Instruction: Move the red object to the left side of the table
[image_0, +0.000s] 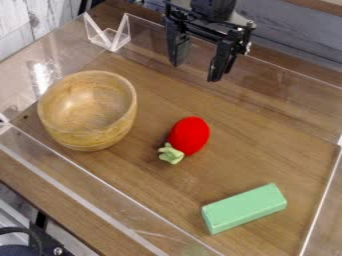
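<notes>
One bowl (88, 108), one strawberry (189, 136), one green block (245, 208).

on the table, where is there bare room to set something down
Bare wood on the table lies between the claw and the strawberry, running toward the right edge, and again between the bowl and the green block. It is tighter between bowl and strawberry.

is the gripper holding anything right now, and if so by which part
Nothing is held: the gripper is open above the table, with the red strawberry resting on the wood, apart from it.
</notes>
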